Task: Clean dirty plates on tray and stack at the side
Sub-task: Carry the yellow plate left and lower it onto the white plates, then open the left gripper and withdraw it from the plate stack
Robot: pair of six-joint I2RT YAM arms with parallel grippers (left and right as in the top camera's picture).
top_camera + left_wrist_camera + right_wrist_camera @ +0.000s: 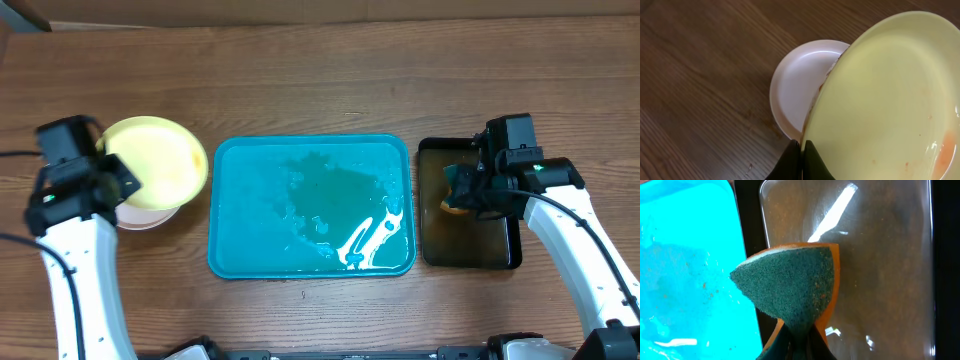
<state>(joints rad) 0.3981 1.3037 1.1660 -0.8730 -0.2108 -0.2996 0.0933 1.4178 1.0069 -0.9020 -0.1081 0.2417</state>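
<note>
The left gripper (801, 151) is clenched on the near rim of the round, shallow pale yellow-green plate (890, 100), its two dark fingers pinched together over the edge. The plate is tilted, with a faint orange smear (945, 150) near its low side and a reddish-brown line along the rim. It overhangs part of a round white plate (797, 85) lying flat on the brown wooden table (300, 70); whether the two touch cannot be told. From overhead, both plates sit just left of the large teal-blue rectangular plastic tray (215, 200), clear of its raised rim, with bare wood behind them. The tray's floor carries a wet sheen and small specks. The right gripper (797, 332) grips a sponge (790, 285) with a green scouring face and an orange body, folded into a wedge. It hangs over the left part of the narrower black tray (880, 255), which lies just beside the teal-blue tray's right rim, a thin strip between them. Broad open table runs along the far side.
</note>
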